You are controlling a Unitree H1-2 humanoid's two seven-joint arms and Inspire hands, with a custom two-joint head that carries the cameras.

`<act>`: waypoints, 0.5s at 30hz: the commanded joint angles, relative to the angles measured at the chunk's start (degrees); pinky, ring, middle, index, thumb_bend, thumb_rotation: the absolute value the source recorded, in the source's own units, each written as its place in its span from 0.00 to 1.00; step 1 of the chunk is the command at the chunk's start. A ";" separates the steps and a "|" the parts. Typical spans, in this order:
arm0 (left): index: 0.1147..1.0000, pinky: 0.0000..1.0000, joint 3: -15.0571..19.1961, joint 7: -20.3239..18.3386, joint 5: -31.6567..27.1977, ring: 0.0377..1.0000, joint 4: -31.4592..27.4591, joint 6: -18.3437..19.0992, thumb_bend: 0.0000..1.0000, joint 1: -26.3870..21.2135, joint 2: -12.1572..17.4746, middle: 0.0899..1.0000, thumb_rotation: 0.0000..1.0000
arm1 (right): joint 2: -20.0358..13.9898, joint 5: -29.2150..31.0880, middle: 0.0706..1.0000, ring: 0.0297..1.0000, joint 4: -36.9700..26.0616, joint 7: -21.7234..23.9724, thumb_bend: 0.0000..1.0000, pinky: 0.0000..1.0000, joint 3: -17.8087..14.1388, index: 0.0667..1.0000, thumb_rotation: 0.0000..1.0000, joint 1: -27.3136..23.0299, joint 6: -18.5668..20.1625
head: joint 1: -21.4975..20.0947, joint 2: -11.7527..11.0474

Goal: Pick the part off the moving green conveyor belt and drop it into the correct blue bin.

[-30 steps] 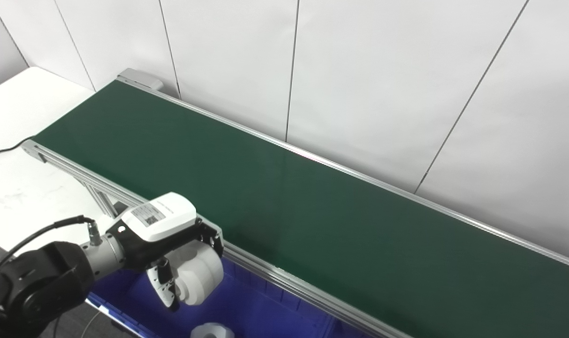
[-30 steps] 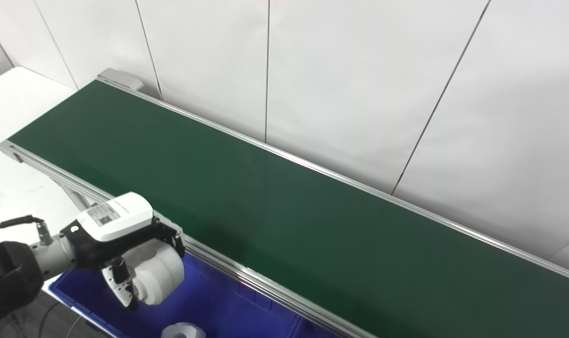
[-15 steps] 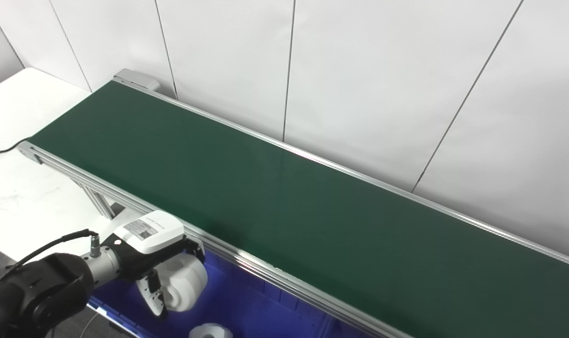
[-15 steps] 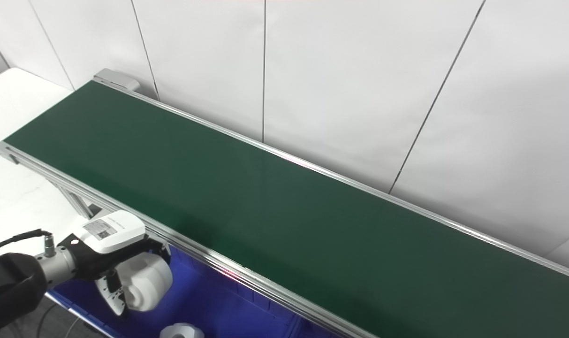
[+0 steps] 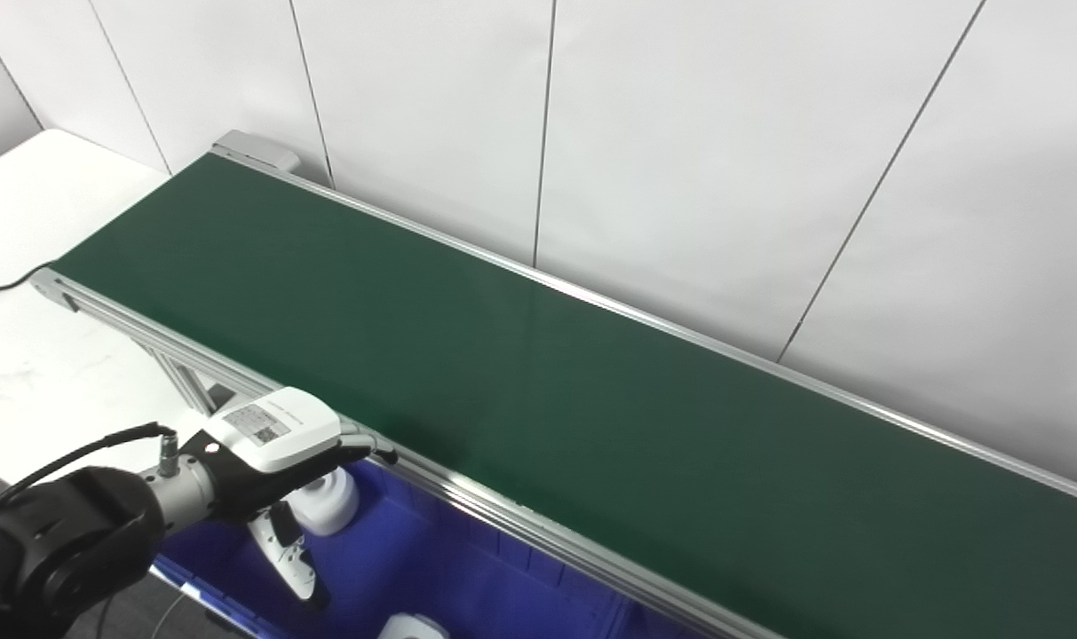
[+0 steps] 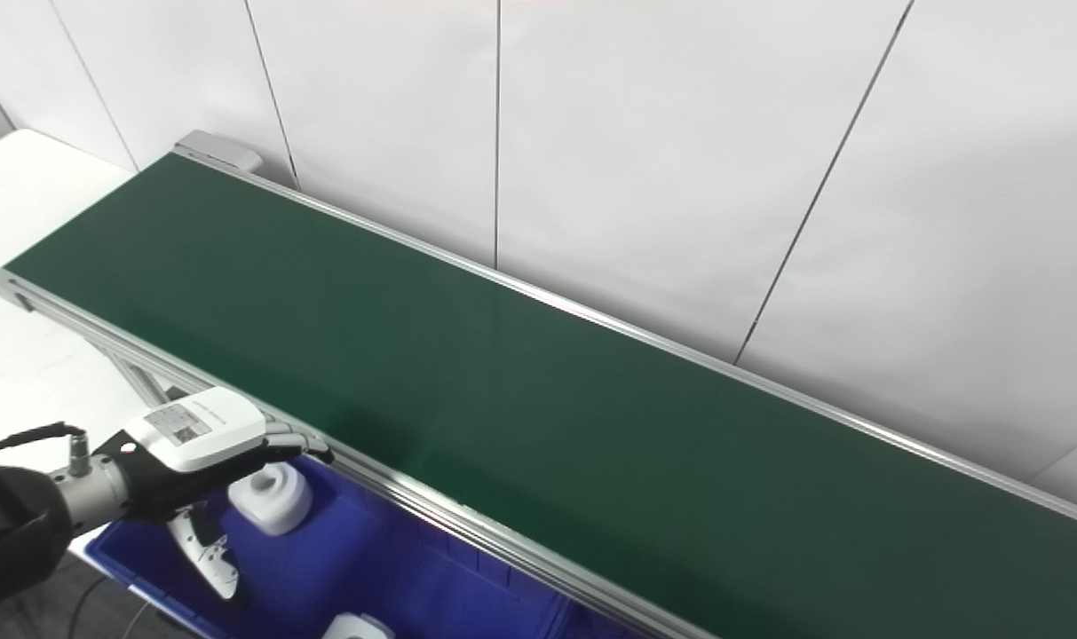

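Left hand (image 6: 202,444) spread open above white spool-shaped part (image 6: 270,499) in blue bin (image 6: 396,568).

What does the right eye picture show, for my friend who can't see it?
The robot's left hand is spread open above a blue bin, and a white part sits in the bin just under it. A second white part peeks in at the bottom edge, and a long green conveyor belt runs past with nothing on it.

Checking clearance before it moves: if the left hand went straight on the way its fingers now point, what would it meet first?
Probably the conveyor's near metal rail: the left hand is open, its fingers aimed at that rail above the blue bin. Depth is unclear, so it might pass just over onto the green belt.
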 commanded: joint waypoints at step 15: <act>1.00 0.99 -1.06 11.14 -47.78 1.00 -7.90 11.62 0.95 -2.68 -19.14 1.00 0.84 | 3.81 -4.79 1.00 1.00 -3.87 -1.62 0.86 1.00 2.23 1.00 1.00 0.40 -0.63 | -17.65 7.25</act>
